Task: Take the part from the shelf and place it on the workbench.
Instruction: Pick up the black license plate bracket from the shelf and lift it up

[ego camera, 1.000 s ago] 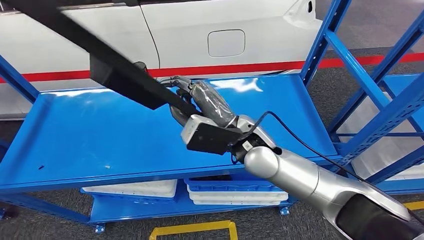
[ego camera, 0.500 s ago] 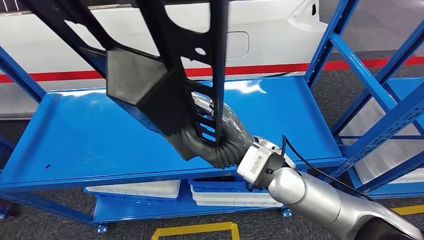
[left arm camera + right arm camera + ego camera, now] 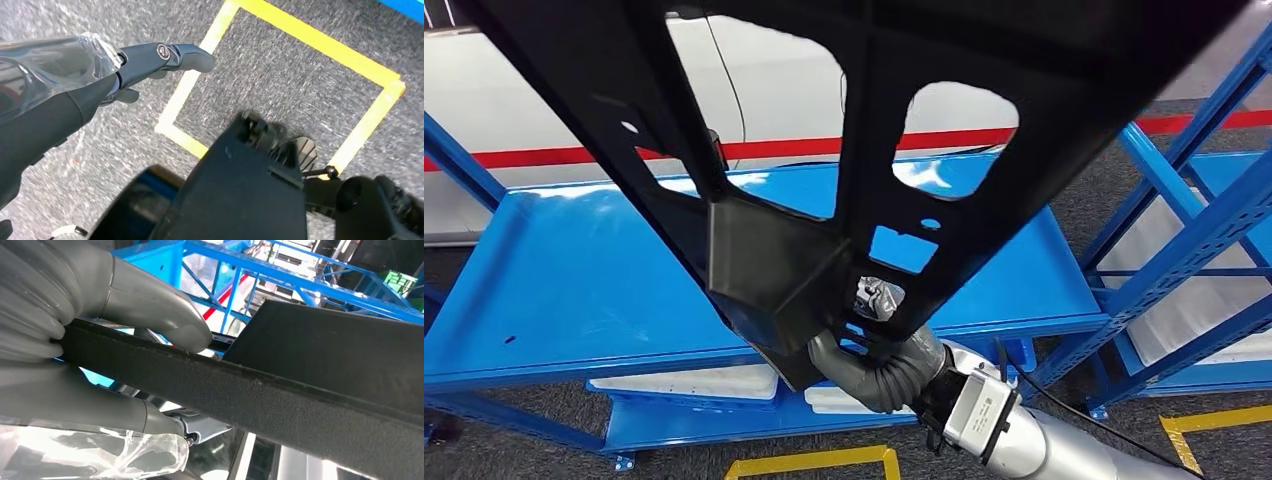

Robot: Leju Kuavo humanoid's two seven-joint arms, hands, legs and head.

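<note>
Part (image 3: 864,120) cropped by frame top, slanting up from right robot hand (image 3: 879,345) gripping its lower end above shelf (image 3: 574,290); left robot hand (image 3: 150,60) released.

Matt black plastic part (image 3: 844,150), grainy along the edge; glossy blue painted metal shelf (image 3: 574,270); rough grey carpet floor (image 3: 300,65); smooth grey right hand (image 3: 75,315).
</note>
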